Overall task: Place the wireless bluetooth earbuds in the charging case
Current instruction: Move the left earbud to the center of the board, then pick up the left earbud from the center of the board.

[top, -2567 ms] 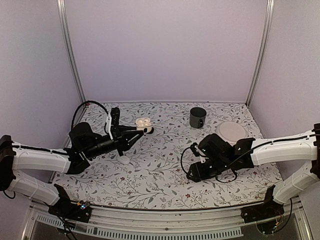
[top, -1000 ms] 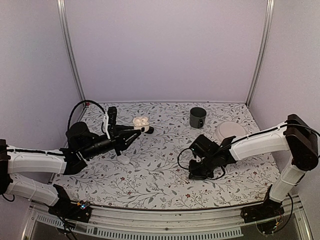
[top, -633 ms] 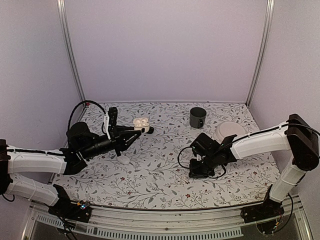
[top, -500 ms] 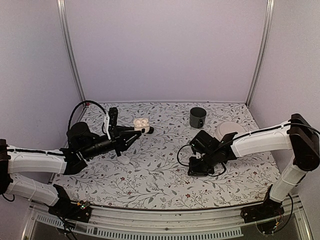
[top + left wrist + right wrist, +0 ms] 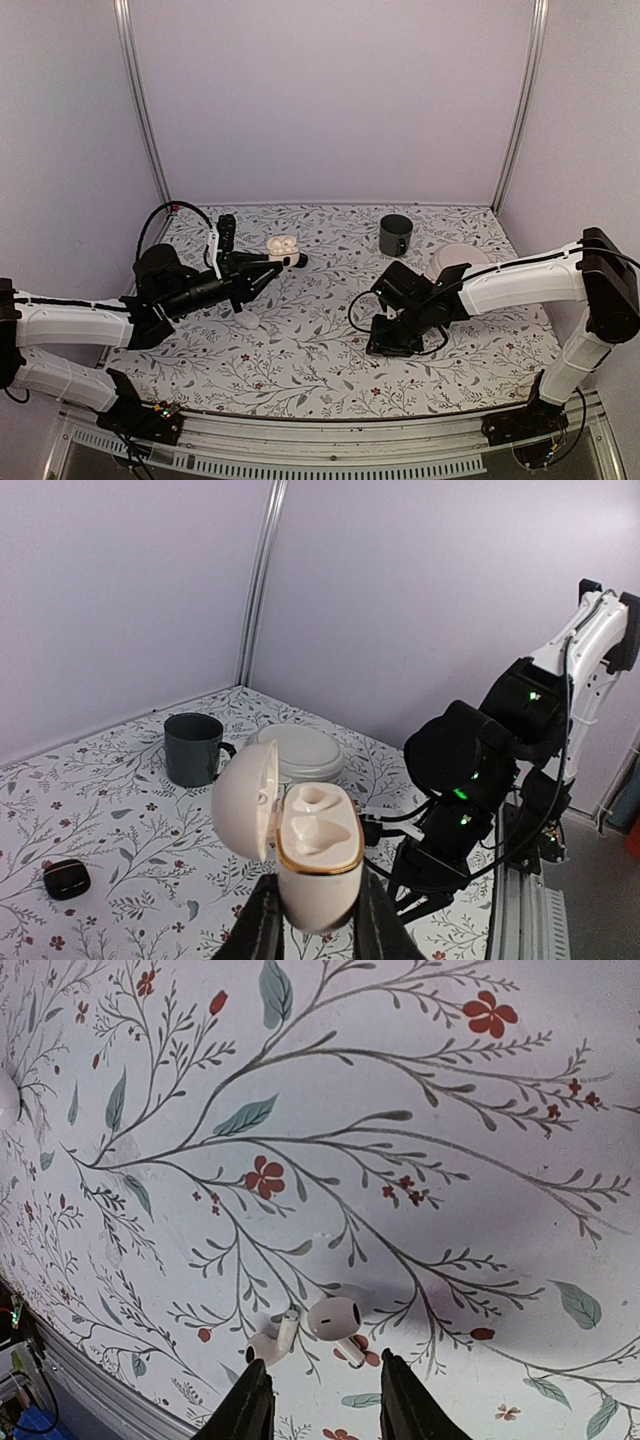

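Note:
My left gripper (image 5: 318, 900) is shut on the cream charging case (image 5: 315, 855), holding it upright above the table with its lid swung open to the left. Both seats inside look empty. In the top view the case (image 5: 283, 244) sits at the tip of the left gripper (image 5: 278, 258). Two white earbuds lie side by side on the flowered cloth, one (image 5: 335, 1318) rounder and one (image 5: 270, 1340) to its left. My right gripper (image 5: 322, 1375) hovers just over them, open, its fingertips either side of the pair and touching neither. In the top view the right gripper (image 5: 385, 343) hides the earbuds.
A dark mug (image 5: 395, 234) stands at the back, with a pale round dish (image 5: 462, 262) to its right. A small white object (image 5: 247, 320) lies by the left arm. A small black item (image 5: 67, 879) lies on the cloth. The right arm (image 5: 480, 770) fills the space beyond the case.
The right gripper's jaws have drawn closer together, and that arm has shifted slightly left over the cloth. The left arm and the case have stayed put.

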`<action>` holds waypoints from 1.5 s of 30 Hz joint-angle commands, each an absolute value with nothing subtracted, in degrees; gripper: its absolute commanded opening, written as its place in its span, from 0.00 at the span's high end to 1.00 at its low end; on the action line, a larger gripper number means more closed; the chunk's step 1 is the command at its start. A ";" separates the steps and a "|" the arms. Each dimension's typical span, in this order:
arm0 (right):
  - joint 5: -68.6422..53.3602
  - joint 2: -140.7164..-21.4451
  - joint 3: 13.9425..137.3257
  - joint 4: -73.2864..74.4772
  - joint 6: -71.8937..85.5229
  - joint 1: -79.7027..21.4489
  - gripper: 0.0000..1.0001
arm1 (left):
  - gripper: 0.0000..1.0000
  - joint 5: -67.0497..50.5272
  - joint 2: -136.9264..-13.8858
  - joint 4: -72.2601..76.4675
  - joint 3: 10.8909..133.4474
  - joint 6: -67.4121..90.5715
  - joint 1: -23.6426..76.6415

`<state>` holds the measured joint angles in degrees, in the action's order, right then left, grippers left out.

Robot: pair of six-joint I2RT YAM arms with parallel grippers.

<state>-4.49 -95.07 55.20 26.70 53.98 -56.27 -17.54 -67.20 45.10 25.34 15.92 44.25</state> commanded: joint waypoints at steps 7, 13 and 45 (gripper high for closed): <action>-4.89 -98.73 58.34 27.98 56.08 -56.87 0.64 | 1.00 -18.47 -65.64 46.41 24.73 16.44 44.85; -5.35 -100.41 58.80 28.21 56.32 -57.20 0.65 | 1.00 -18.58 -64.87 46.50 24.00 16.52 44.86; 1.03 -108.15 67.98 38.85 51.32 -59.99 0.72 | 1.00 -18.63 -63.54 47.55 22.66 16.14 44.52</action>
